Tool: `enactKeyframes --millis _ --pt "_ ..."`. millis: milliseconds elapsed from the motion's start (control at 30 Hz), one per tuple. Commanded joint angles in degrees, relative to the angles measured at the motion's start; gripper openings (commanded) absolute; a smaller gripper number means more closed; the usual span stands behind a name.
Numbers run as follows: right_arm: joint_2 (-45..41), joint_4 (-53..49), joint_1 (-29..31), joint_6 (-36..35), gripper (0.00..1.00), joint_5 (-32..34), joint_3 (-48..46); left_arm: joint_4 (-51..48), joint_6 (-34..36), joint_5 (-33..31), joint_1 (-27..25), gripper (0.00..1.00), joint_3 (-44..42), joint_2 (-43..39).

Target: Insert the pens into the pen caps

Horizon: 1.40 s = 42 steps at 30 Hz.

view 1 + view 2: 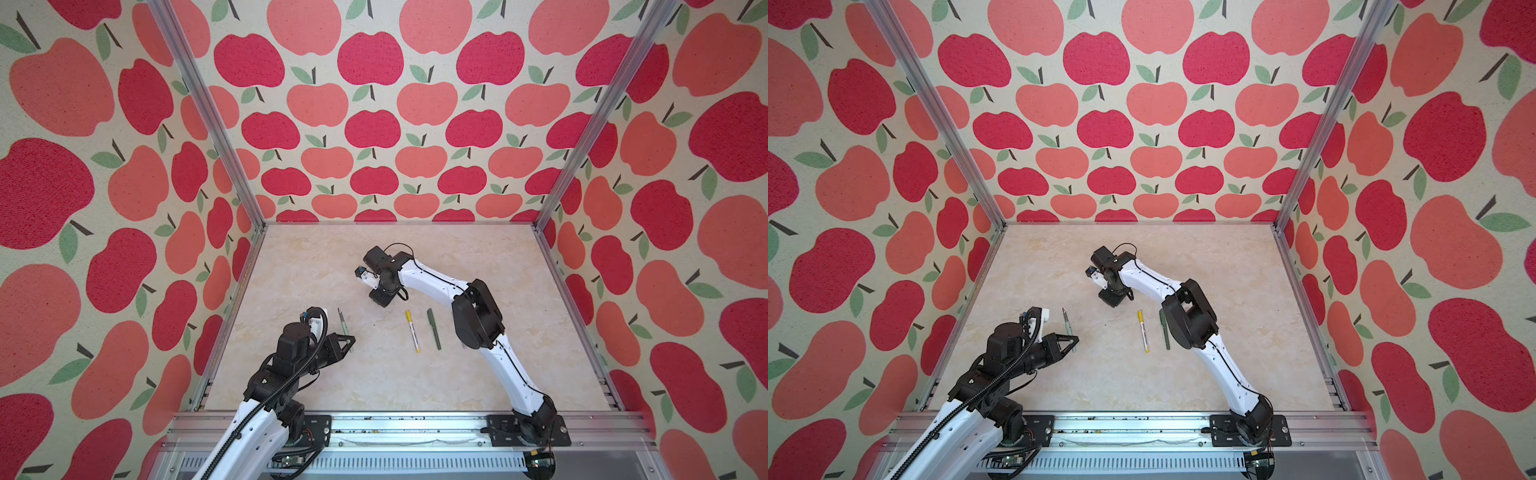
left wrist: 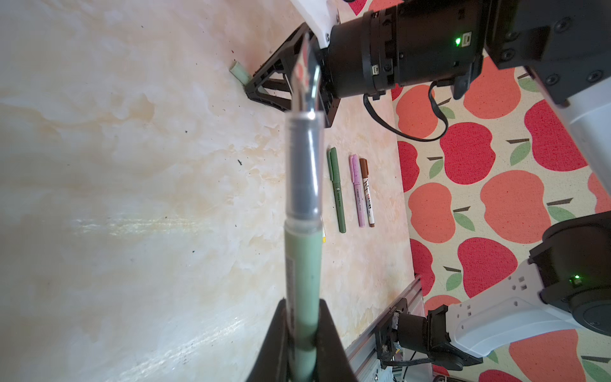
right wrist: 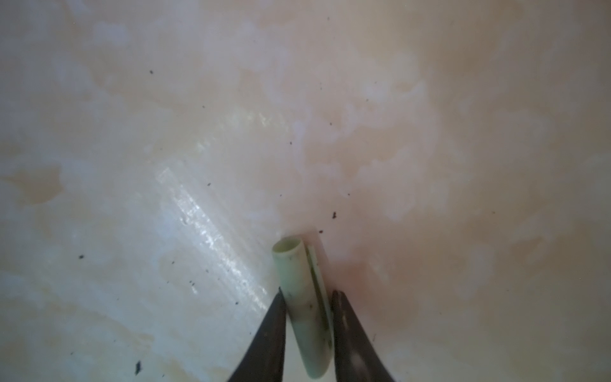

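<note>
My left gripper (image 2: pixel 302 304) is shut on the barrel of a pale green pen (image 2: pixel 302 261), whose dark tip section points away from the jaws. In both top views this pen (image 1: pixel 344 328) (image 1: pixel 1068 325) sticks out from the left gripper (image 1: pixel 350 341) toward the back. My right gripper (image 3: pixel 307 292) points down at mid-table (image 1: pixel 377 296), and its fingers are closing on both sides of a pale green pen cap (image 3: pixel 302 291) that lies on the table. The cap's open end (image 2: pixel 238 72) pokes out past the fingertips.
A yellow-capped white pen (image 1: pixel 412 331) and a dark green capped pen (image 1: pixel 434 328) lie side by side near the right arm's elbow. The left wrist view also shows a pink capped pen (image 2: pixel 357 191) and a brown-capped pen (image 2: pixel 367 191) beside the dark green one (image 2: pixel 337 190).
</note>
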Motion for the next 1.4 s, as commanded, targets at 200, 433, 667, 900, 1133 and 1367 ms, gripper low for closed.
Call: enactKeyframes --millis 200,433,667,900,1133,1367 --pt "-1.1 -2.8 -1.8 18.5 0.23 -5.9 -1.0 0.6 -1.1 0.1 0.4 0.0 1.4 -0.2" --pt "-8.2 3.4 -2.0 27.6 0.21 -10.7 -11.5 0.6 -1.3 0.3 0.4 0.0 1.9 0.1" --pt "-14.1 8.4 -0.8 26.2 0.22 -13.4 -19.5 0.6 -1.7 0.1 0.4 0.0 2.0 0.1" --pt "-14.6 3.5 4.4 14.7 0.26 -6.7 -19.8 -0.9 -1.1 -0.2 0.4 0.0 2.8 0.0" --pt "-13.9 0.6 8.7 8.1 0.3 1.0 -19.8 -3.9 0.6 -0.7 0.4 0.0 4.5 -0.4" --pt "-17.4 3.2 9.9 9.9 0.46 0.6 -21.4 -6.7 2.6 -1.4 0.4 0.0 6.6 -0.6"
